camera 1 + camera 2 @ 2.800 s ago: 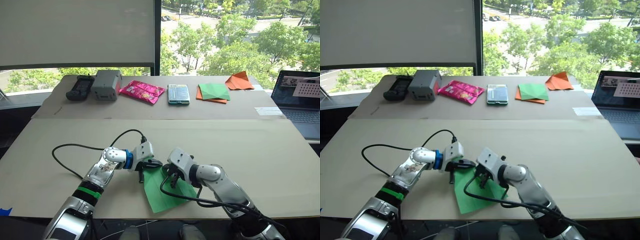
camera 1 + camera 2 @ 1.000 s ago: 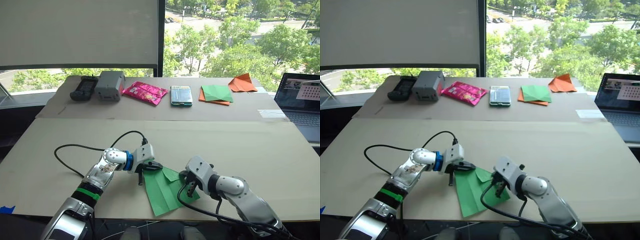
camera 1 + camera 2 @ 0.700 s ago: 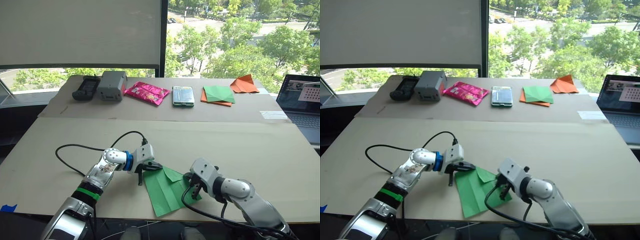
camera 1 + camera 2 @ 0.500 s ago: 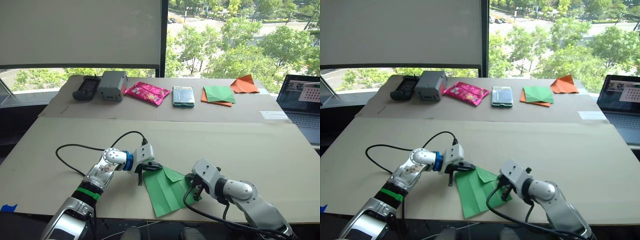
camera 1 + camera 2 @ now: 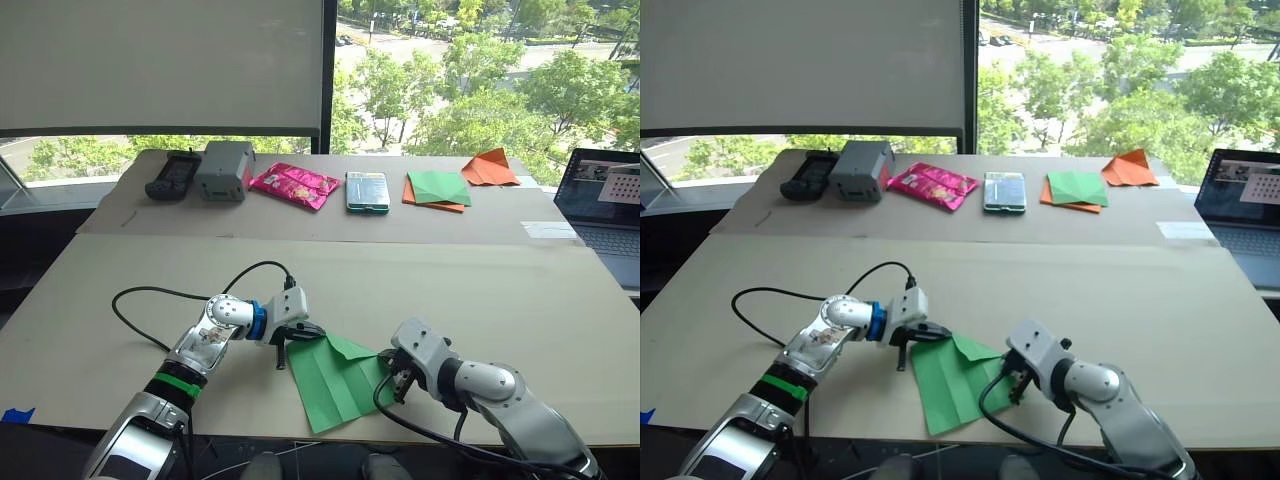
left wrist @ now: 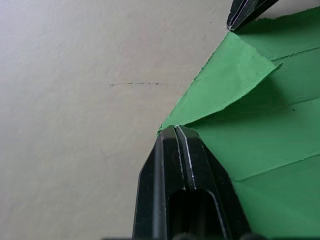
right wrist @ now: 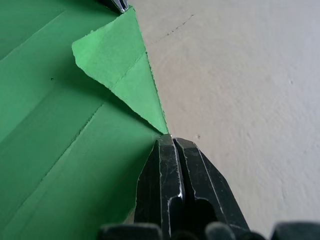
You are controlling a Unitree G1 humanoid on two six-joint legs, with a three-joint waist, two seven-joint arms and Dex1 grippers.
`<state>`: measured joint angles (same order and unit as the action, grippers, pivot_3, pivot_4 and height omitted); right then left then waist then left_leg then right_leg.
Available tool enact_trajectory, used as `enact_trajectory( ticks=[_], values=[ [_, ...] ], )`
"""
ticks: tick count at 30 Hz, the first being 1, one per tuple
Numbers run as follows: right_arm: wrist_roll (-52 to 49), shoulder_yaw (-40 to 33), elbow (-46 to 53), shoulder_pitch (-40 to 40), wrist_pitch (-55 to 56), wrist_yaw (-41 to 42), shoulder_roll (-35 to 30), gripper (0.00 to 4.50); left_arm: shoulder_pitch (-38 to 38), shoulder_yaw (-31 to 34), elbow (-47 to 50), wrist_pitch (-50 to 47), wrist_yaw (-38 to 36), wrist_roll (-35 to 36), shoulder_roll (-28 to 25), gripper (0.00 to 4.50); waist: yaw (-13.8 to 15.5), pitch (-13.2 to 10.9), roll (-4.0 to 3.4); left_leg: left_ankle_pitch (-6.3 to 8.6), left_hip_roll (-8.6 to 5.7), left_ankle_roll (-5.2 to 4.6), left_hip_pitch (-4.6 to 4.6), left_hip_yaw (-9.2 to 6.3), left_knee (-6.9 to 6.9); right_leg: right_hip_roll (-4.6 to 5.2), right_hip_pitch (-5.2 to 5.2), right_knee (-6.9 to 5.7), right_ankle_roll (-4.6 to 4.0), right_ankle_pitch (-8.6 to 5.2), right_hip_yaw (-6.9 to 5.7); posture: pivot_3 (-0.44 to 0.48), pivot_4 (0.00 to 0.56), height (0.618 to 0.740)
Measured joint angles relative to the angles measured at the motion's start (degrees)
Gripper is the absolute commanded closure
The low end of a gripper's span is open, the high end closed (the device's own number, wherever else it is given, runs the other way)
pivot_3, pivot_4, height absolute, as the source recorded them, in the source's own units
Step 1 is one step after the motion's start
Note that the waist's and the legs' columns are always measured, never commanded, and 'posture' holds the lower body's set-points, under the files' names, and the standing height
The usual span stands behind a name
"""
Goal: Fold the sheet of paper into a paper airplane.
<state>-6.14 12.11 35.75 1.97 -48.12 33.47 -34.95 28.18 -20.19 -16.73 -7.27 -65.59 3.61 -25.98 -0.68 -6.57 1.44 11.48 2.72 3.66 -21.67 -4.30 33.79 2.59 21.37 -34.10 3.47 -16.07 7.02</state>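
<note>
Clearly, with the right gripper (image 5: 398,378) closed at the edge of the paper (image 5: 335,378) and the left gripper (image 5: 283,351) pressed shut on its opposite corner, the raised flap could be torn or skewed if either were dragged.

Right pincer (image 5: 394,378) has slid rightward — at the edge of the sheet of paper (image 5: 335,380).
</note>
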Motion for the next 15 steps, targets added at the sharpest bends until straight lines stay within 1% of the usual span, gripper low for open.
enact_trajectory(
  ticks=[4, 5, 8, 10, 15],
  values=[
    [-3.6, -2.86, 0.6, 0.55, 0.65, 1.17, 1.54, 4.48, 0.22, 0.29, -0.31, 0.68, -0.15, 0.0, -0.04, 4.5, -0.2, -0.04, -0.16, -0.04, 0.0, -0.07, -0.33, 0.0, 0.01, -0.03, 0.35, -0.04, 0.03, 0.02, 0.02, 0.0, 0.15, 0.736],
    [-4.57, -3.73, 0.87, 0.41, 1.94, 1.47, 2.52, 4.48, 0.27, 0.37, -0.44, 0.91, -0.14, 0.0, -0.03, 4.5, -0.22, -0.06, -0.22, -0.25, 0.0, -0.41, -0.4, 0.0, 0.01, -0.05, 0.42, -0.07, 0.09, 0.06, 0.02, 0.0, 0.15, 0.736],
    [-6.59, -4.85, 1.83, -1.31, 4.77, 2.11, 3.89, 4.48, 0.36, 0.39, -0.59, 1.0, -0.14, -0.01, 0.06, 4.5, -0.19, -0.08, -0.3, -0.29, -0.01, -0.47, -0.42, 0.0, 0.03, -0.07, 0.46, -0.1, 0.11, 0.08, 0.03, 0.0, 0.15, 0.736],
    [-6.48, -3.72, 1.89, -2.09, 6.83, 2.58, 4.16, 4.48, 0.41, 0.38, -0.56, 1.0, -0.23, -0.01, 0.07, 4.5, -0.18, -0.08, -0.29, -0.29, -0.01, -0.47, -0.43, 0.0, 0.03, -0.06, 0.47, -0.09, 0.11, 0.08, 0.03, 0.0, 0.15, 0.736],
    [-4.74, 3.77, -1.37, -3.65, 8.72, 1.37, 7.01, 4.48, 0.49, 0.41, -0.08, 0.89, -0.21, -0.01, -0.07, 4.5, -0.2, -0.1, -0.31, -0.31, -0.01, -0.5, -0.56, 0.01, 0.03, -0.07, 0.61, -0.11, 0.09, 0.09, 0.04, 0.0, 0.15, 0.736]
  ],
)
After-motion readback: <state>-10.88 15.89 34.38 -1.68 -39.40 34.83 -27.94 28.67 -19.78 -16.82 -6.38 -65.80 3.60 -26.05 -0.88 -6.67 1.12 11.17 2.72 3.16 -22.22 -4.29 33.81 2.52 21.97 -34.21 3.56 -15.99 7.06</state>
